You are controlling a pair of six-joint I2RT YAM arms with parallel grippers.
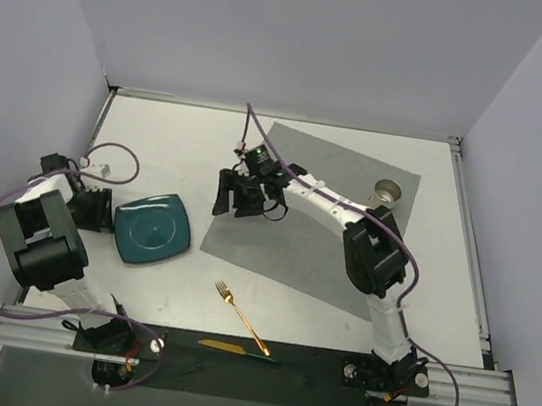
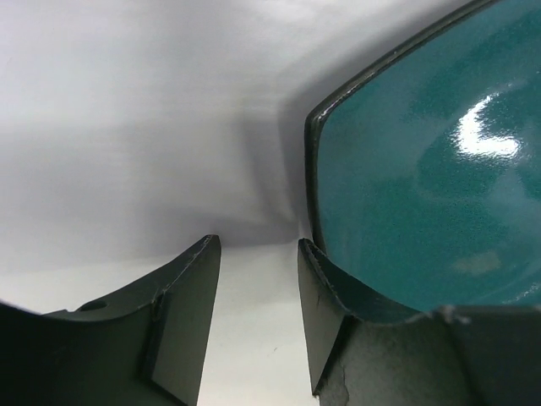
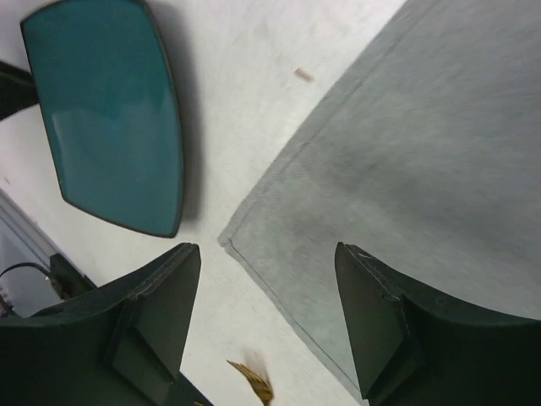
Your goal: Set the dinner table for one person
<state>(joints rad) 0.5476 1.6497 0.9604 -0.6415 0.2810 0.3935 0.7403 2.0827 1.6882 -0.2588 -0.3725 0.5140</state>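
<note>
Four pieces of the place setting are out on the tabletop [image 1: 187, 151], yet by my reading only one sits where it belongs, so the job looks barely begun. Nearest the arm bases, a knife [image 1: 235, 349] lies on the black strip [image 1: 319, 363] along the near edge, its blade pointing left. Just beyond it a gold fork [image 1: 243, 318] lies slantwise on the bare white surface, clear of the mat. Further out and to the left, the teal square plate [image 1: 152, 228] rests flat on the tabletop, beside the grey placemat [image 1: 319, 220] and not on it.

The left claw [image 2: 258, 245] is low at the plate's left rim, its jaws parted a moderate way. White tabletop shows in the gap, and the rim runs up to one finger, though I cannot tell whether they touch. It holds nothing. Further still, the right claw [image 3: 266, 254] hangs spread wide and empty above the placemat's left corner, with mat under one finger and bare tabletop under the other. At the mat's far right corner stands a small metal cup [image 1: 388, 191], the one item that looks to be in place.

What is left, as I judge it, is the plate onto the mat, then fork and knife either side. The tabletop lies directly under both claws, seemingly close beneath the left one and further below the right.
</note>
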